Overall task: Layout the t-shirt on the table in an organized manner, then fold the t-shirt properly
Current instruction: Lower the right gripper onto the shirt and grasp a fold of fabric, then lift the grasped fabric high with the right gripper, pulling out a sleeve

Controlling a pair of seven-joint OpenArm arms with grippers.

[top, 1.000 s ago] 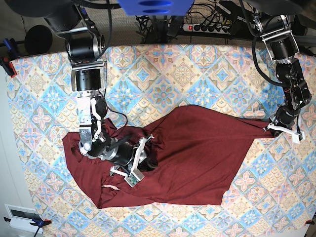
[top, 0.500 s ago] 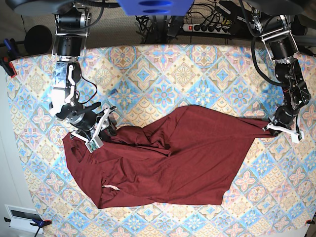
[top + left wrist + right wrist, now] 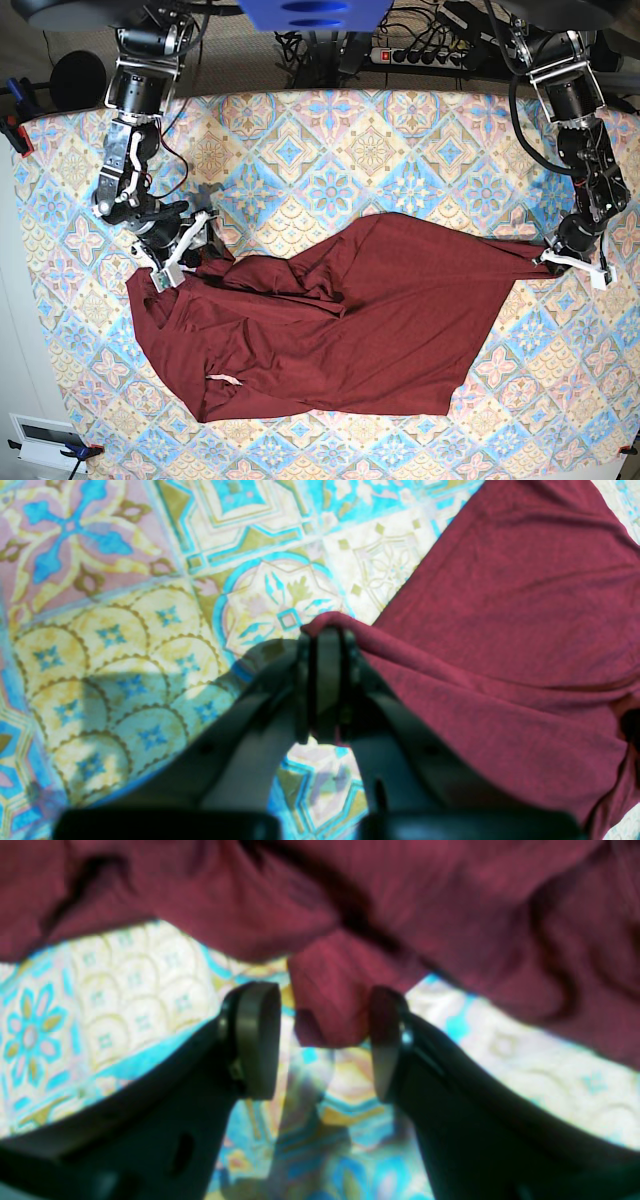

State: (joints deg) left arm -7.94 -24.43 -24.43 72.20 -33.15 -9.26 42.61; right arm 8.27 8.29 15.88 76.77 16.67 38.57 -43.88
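Observation:
The dark maroon t-shirt (image 3: 360,320) lies crumpled across the middle of the patterned table (image 3: 330,150), bunched toward its upper left. My left gripper (image 3: 553,258) is at the shirt's right tip. In the left wrist view this gripper (image 3: 325,640) is shut on a fold of the t-shirt (image 3: 500,630). My right gripper (image 3: 203,250) is at the shirt's upper left edge. The right wrist view shows it (image 3: 320,1040) open, with a small flap of the t-shirt (image 3: 325,1005) hanging between its fingers (image 3: 255,1040), low over the cloth.
A power strip (image 3: 420,55) and cables lie behind the table's far edge. A red clamp (image 3: 15,130) grips the left edge, and a white box (image 3: 40,435) sits off the near left corner. Bare patterned cloth surrounds the shirt on all sides.
My right gripper has moved from the shirt's middle up and left to its upper left edge, and its jaws have opened. The left arm has stayed put.

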